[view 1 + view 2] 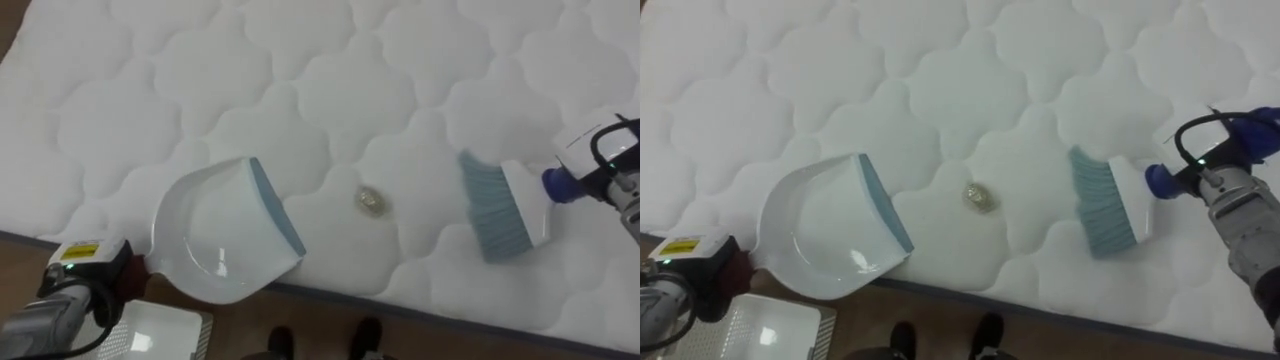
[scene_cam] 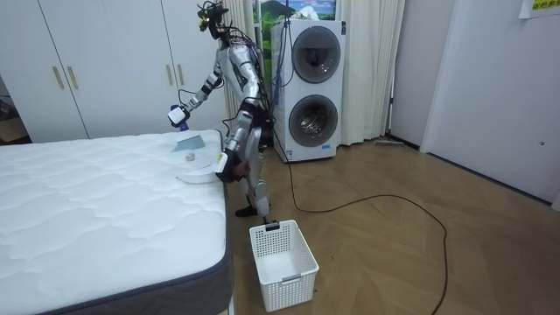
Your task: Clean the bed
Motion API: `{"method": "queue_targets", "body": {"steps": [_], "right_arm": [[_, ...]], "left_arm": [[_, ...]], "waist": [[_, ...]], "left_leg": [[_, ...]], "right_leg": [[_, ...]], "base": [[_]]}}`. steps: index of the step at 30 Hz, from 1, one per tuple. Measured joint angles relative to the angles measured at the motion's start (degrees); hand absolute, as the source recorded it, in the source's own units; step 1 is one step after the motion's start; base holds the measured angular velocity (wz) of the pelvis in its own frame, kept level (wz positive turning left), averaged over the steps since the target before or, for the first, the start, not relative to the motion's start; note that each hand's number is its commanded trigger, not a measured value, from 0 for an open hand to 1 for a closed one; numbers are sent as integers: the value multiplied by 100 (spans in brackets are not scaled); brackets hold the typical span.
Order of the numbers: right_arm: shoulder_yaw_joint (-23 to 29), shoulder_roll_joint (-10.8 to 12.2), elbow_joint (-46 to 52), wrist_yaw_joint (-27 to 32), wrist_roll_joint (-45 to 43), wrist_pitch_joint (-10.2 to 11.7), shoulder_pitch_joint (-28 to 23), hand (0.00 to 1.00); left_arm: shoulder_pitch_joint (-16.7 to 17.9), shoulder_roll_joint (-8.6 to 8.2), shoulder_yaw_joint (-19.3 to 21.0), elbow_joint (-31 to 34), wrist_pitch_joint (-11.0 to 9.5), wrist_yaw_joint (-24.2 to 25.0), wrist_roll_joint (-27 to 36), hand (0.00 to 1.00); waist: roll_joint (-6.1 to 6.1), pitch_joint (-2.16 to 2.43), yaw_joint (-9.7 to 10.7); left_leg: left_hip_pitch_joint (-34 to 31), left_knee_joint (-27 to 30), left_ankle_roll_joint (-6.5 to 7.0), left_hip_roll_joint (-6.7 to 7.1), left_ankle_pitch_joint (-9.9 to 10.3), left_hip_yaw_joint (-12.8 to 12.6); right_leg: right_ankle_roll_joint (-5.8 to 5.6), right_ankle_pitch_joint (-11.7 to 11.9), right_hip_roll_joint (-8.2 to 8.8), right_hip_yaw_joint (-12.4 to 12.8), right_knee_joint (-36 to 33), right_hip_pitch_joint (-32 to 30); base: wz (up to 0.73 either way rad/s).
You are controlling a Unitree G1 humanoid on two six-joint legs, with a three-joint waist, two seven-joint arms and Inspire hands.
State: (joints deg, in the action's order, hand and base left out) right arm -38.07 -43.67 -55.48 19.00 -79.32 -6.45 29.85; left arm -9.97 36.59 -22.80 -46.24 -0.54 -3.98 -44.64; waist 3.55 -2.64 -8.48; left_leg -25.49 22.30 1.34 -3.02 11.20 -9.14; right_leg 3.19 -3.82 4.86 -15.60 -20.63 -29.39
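The right hand [image 1: 1212, 172] is showing at the right edge and is holding the blue handle of the brush [image 1: 505, 210]; it is probably closed round the handle, though the view there is poor. The brush is resting w/ its bristles on the bed [image 1: 300, 80], and they are pointing left.

The left hand [image 1: 120, 278] is sitting at the lower left, just off the bed's edge, at the handle of the dustpan [image 1: 220, 235]. The wrist box is covering it, so I cannot tell its grip. The dustpan is lying on the bed near the edge, w/ its blue lip facing the brush.

A small crumpled scrap [image 1: 371, 202] is lying approx. midway between lip and bristles, touching neither.

So the sweeping step is going on, I am judging, and the scrap is not yet in the pan. The next move is asking for a pull of the bristles leftward from behind the scrap, w/ the lip kept flat on the soft top so nothing is slipping under. A white basket [image 2: 293, 278] is waiting on the floor beside the bed, prob. for emptying.
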Motion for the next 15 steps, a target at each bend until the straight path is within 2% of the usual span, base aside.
{"method": "queue_targets", "body": {"steps": [6, 15], "right_arm": [[-2, 51, 2, 41, -58, -121, -9, 100], [-5, 72, -1, 166, -48, -179, -18, 100]], "left_arm": [[-42, -41, -77, 13, 98, 139, 21, 100], [-39, -41, -108, 131, 165, 236, 114, 100]], "waist": [[-84, 10, 30], [-84, 10, 35]], "left_leg": [[18, -6, -1, 4, -1, 2], [46, -43, 1, 22, -4, -13]], "right_leg": [[2, 1, -21, -24, -6, 14], [2, 1, -6, -10, -10, 18]], "base": [[0], [0]]}}
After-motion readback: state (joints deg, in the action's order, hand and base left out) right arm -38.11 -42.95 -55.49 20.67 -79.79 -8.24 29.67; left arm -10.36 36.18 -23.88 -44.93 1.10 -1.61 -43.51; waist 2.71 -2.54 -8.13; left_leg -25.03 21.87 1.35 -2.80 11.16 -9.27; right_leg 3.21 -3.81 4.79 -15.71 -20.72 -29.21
